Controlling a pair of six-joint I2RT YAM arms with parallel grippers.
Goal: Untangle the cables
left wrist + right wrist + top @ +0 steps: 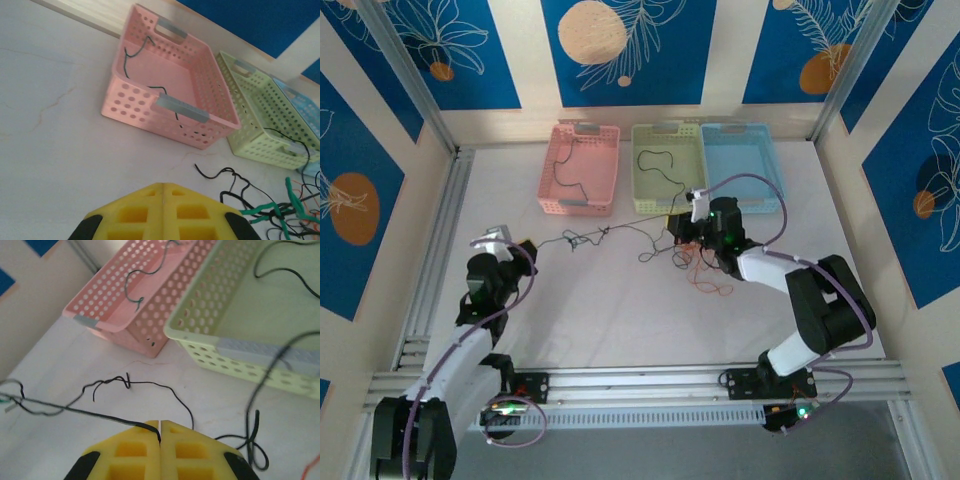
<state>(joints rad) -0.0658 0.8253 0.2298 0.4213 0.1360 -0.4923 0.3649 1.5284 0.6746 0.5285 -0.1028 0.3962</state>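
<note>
A tangle of thin black cables (590, 237) lies strung across the table between my two grippers. A squiggly orange cable (705, 275) lies on the table under the right wrist. My right gripper (678, 232) (160, 422) is shut on one black cable (75, 410), which runs from the seam of its yellow fingers off to the left. Beyond it another black strand (125, 382) has a small knot. My left gripper (528, 246) (164, 185) is shut, with nothing visible between its fingers. A free black cable end (196, 166) lies ahead and to its right, next to green strands (270, 207).
Three baskets stand in a row at the back: a pink basket (552, 175) (130, 105) holding a black cable (565, 170), a green basket (638, 190) (215, 310) holding another black cable (660, 165), and a blue basket (770, 170). Aluminium rails border the table.
</note>
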